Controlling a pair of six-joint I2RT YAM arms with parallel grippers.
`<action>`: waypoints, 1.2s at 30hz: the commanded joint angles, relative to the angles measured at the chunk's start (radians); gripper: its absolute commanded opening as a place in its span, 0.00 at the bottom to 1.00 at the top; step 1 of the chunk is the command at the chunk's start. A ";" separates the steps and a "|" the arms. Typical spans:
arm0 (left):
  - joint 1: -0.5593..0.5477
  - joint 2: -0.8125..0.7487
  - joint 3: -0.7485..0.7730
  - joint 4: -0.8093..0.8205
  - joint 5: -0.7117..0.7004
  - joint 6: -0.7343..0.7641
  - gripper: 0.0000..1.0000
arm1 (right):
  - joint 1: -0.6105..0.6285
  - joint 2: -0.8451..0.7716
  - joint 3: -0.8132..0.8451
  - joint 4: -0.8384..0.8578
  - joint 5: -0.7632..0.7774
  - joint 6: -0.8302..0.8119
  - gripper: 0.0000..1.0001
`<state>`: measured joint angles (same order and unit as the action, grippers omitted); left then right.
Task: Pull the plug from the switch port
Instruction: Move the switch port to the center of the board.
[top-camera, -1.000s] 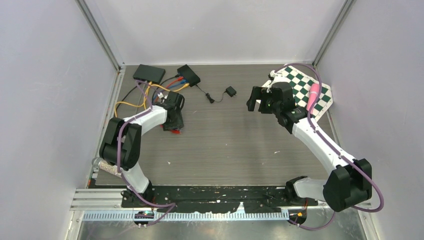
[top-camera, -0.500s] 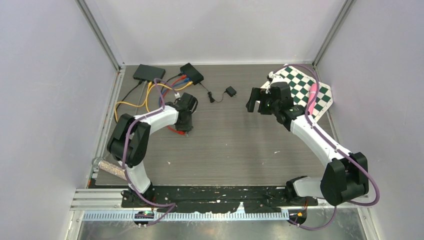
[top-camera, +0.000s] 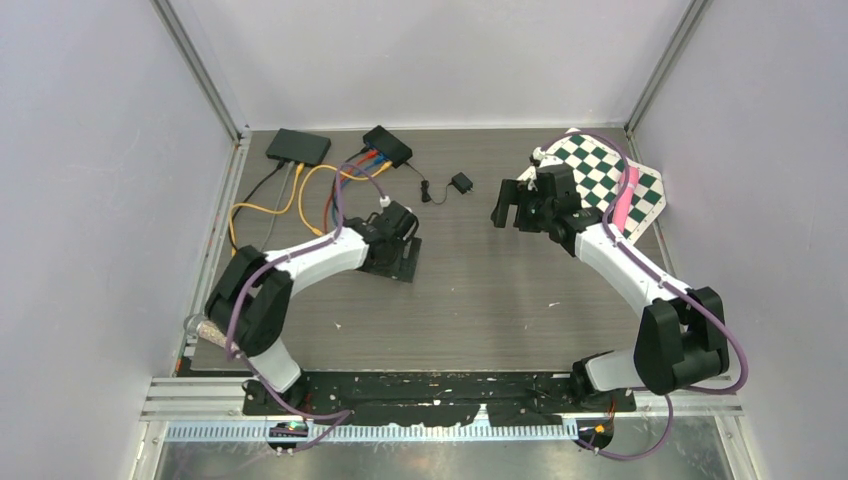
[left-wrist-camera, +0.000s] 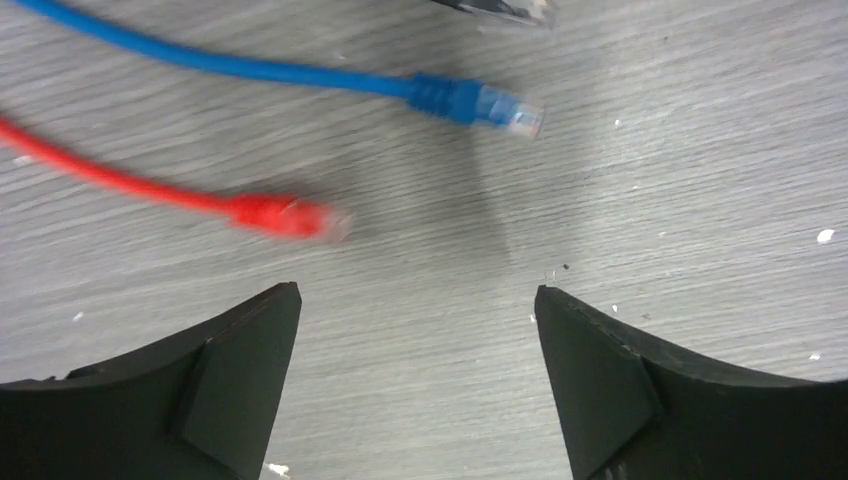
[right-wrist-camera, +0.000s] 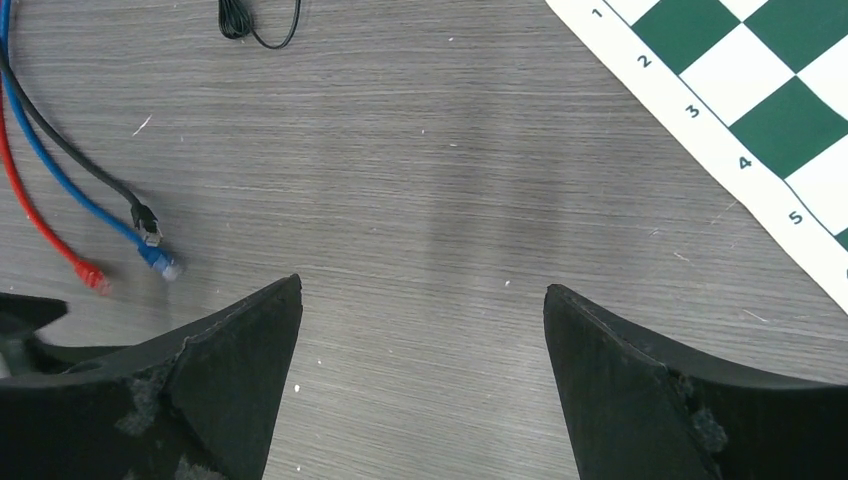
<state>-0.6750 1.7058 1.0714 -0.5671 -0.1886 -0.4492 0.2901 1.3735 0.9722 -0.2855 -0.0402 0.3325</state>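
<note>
Grey wood-grain table (top-camera: 480, 290): the red plug (left-wrist-camera: 290, 217) lies loose on it just ahead of the left gripper (left-wrist-camera: 415, 295), whose fingers stand wide apart with nothing between them. A blue plug (left-wrist-camera: 480, 103) and a black plug (right-wrist-camera: 147, 222) lie free close by, all apart from the black switch (top-camera: 387, 146) at the far edge. The right gripper (right-wrist-camera: 422, 290) gapes fully and is empty, near the green-and-white chessboard mat (right-wrist-camera: 760, 120), whose edge numerals 1 to 5 are legible.

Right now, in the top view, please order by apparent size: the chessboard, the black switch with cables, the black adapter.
1. chessboard
2. switch
3. adapter, clearly the smallest
</note>
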 joint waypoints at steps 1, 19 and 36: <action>0.023 -0.173 0.033 -0.057 -0.127 0.049 0.99 | -0.008 0.010 0.039 0.022 -0.029 0.001 0.97; 0.504 -0.042 0.253 -0.063 -0.040 0.094 0.92 | -0.009 0.039 0.061 0.008 -0.091 -0.012 0.97; 0.548 0.230 0.392 -0.119 -0.027 0.026 0.56 | -0.016 0.083 0.093 -0.041 -0.069 -0.039 0.97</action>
<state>-0.1352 1.9392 1.4254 -0.6682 -0.2230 -0.4141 0.2790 1.4475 1.0130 -0.3286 -0.1173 0.3122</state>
